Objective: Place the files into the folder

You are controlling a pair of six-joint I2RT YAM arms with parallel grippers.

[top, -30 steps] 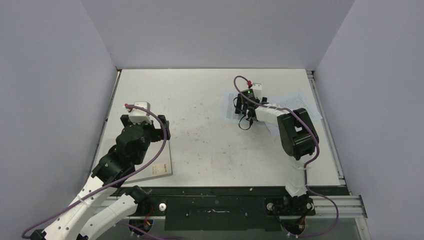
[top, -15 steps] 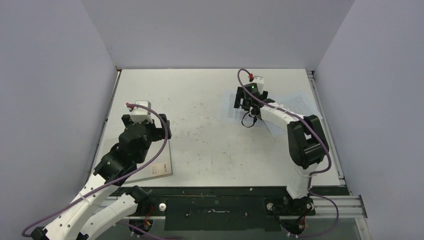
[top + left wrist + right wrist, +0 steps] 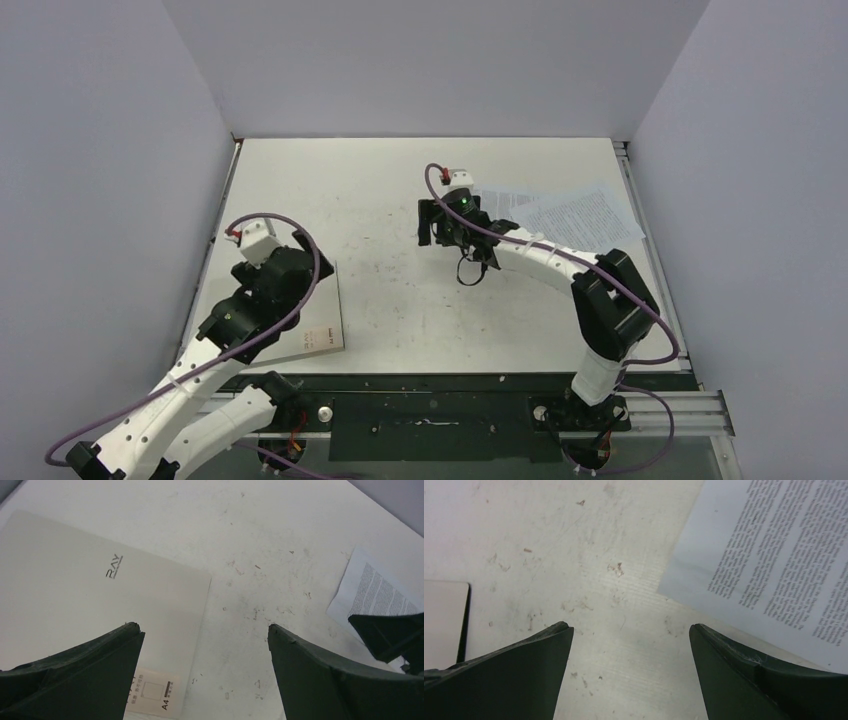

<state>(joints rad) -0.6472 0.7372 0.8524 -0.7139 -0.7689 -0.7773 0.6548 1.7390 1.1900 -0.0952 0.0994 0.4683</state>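
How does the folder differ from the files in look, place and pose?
The folder has a plain pale cover with a small logo; the files carry dense black text. The folder lies at the near left, the files at the far right. The folder sits roughly square to the table edge; the files lie tilted, overlapping. Both lie flat.

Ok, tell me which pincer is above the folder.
The left pincer: its wrist view shows the grey folder beneath it, while the right pincer hangs over bare table beside a printed sheet.

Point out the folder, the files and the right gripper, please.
folder (image 3: pixel 95 595): left wrist view, outer cover.
files (image 3: pixel 585 215): top external view, printed face.
right gripper (image 3: pixel 629 626): right wrist view, midway between fingertips.
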